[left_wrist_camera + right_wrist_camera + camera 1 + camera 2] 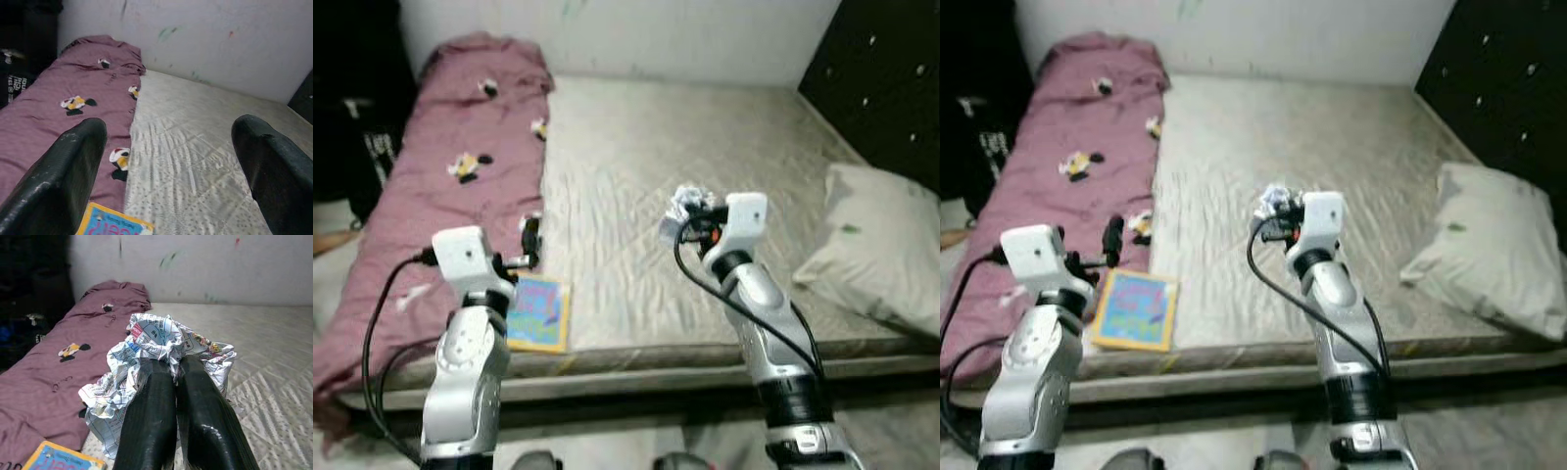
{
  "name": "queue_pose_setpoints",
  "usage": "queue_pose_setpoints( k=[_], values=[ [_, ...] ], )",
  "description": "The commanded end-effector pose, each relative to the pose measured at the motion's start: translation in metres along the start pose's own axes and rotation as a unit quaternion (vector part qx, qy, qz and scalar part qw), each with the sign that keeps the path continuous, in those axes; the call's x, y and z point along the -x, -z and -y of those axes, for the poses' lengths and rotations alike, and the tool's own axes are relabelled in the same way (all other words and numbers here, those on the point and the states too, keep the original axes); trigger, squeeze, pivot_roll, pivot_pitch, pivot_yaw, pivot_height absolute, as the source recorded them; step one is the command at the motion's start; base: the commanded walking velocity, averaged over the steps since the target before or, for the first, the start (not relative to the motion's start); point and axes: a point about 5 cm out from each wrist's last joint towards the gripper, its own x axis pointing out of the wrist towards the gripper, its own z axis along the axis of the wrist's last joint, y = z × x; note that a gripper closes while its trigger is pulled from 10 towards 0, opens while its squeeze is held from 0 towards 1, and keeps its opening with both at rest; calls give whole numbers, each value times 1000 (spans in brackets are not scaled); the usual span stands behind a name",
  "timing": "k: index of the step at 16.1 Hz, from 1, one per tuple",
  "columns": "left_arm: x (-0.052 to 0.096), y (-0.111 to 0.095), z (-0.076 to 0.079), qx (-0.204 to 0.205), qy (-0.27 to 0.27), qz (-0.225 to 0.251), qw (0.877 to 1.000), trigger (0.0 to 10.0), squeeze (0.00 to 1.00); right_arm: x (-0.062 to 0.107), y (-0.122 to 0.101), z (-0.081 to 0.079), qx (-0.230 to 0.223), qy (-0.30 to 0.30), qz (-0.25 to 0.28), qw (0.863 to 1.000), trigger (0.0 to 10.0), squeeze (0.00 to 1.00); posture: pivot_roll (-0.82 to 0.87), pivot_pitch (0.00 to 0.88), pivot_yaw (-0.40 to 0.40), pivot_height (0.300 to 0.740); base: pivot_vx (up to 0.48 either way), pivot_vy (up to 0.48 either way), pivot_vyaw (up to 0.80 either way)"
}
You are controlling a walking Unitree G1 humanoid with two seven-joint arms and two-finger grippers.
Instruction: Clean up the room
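right gripper: fingers pressed together, pinching a crumpled paper wad; raised above the mattress.
crumpled paper wad: sits at the right fingertips, bulging ahead of and to both sides of them; clear of the bed surface.
left gripper: fingers spread wide, nothing between them; held above the near edge of the bed.
picture book: lies flat just below and slightly ahead of the left gripper, at the mattress's near edge, touching the maroon blanket; long axis appears to run roughly along the left gripper's forward reach.
nearer arm: left, judged by position; the book lies well to the left of the right gripper.
pillow: off to the right of the right gripper, well apart.
likely next: carry the wad off to a bin.
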Motion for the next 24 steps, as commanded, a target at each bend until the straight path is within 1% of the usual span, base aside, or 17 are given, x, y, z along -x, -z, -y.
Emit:
queue_pose_setpoints(
  k=[1, 13, 23, 24],
  values=[
    [-2, -1, 9, 7, 13, 0, 1000, 10000, 0, 3, 0, 14, 4, 21, -4, 1000, 10000, 0, 22, 0, -66, 740, 0, 480, 0],
    [-3, -1, 10, 10, 13, 0, 1000, 10000, 0, 1, 2, 10, 6, 0, -10, 1000, 10000, 0, 14, 0, -64, 740, 0, 480, 0],
    [-2, 0, 10, 7, 15, -1, 1000, 10000, 0, 1, 1, 8, 7, -11, -5, 1000, 10000, 0, 19, 0, -63, 740, 0, 480, 0],
    [-2, -2, 11, 6, 19, 7, 1000, 10000, 0, 1, 1, 8, 8, -12, -4, 1000, 10000, 0, 19, 0, -63, 740, 0, 480, 0]
  ],
)
